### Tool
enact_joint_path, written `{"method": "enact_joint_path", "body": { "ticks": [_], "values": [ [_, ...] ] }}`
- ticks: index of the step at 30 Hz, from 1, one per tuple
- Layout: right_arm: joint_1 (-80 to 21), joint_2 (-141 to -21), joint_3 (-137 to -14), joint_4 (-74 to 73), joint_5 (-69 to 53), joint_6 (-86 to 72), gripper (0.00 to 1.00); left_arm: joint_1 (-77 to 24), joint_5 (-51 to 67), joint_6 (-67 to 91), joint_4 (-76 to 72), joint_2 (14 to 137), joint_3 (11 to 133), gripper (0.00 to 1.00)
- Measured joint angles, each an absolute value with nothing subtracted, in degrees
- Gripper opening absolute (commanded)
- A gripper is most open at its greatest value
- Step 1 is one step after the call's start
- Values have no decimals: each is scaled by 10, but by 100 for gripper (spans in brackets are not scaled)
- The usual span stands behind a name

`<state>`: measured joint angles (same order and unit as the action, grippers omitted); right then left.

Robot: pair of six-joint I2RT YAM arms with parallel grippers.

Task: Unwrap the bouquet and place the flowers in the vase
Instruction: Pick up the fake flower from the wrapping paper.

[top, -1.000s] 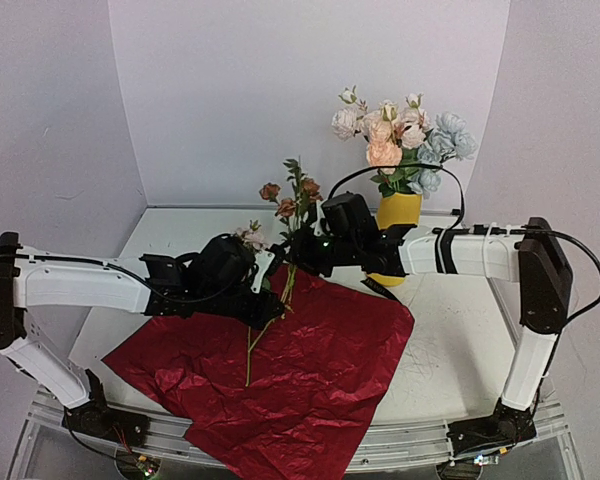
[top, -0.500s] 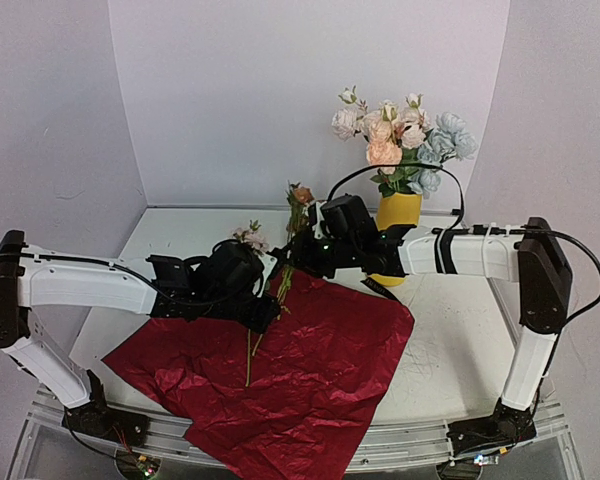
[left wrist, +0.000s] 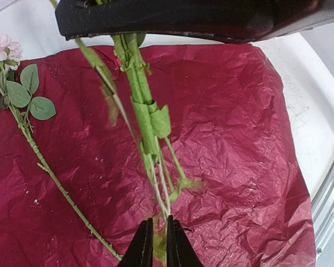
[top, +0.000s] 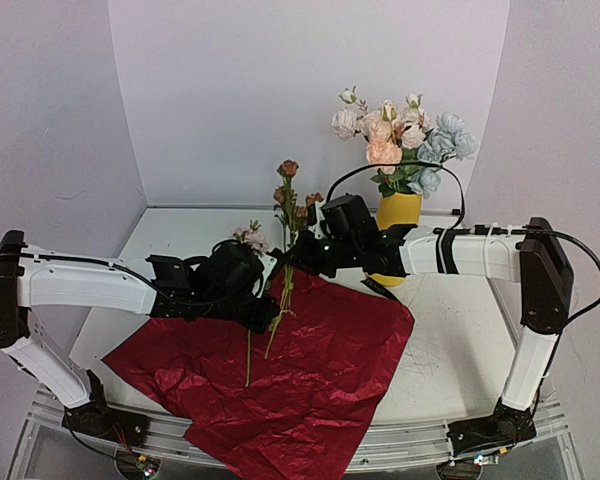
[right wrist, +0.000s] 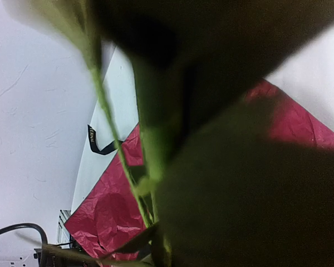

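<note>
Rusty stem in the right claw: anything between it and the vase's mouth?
Yes. The vase stands behind the right arm, its mouth already filled by the bunch of flowers. The left claw also looks pinched on the lower end of the rusty stem, which the right claw grips higher up.

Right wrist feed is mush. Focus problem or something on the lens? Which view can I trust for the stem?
Right wrist: dark unfocused shapes close to the lens fill most of it, the flower stem smeared; only the background, like the red paper and black strap, reads. Left wrist: stem and paper sharp, one side shoot blurred. Top external: even light, no harsh glare, sharp.
</note>
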<state>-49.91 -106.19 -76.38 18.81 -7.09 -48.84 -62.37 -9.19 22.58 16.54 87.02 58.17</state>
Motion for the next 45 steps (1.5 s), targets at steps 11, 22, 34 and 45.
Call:
{"method": "enact_joint_path", "body": {
  "ticks": [11, 22, 34, 45],
  "values": [
    [-499, -1057, -764, 187, -78, -442, 0, -623, -105, 254, 143, 802, 539, 86],
    [-499, -942, -727, 180, -85, -338, 0, -556, -31, 302, 73, 726, 476, 86],
    [-499, -763, -695, 183, -77, -136, 0, -502, -47, 347, 60, 698, 449, 84],
    [-499, -661, -700, 170, 183, 7, 0, -502, -47, 346, 60, 725, 449, 84]
  ]
}}
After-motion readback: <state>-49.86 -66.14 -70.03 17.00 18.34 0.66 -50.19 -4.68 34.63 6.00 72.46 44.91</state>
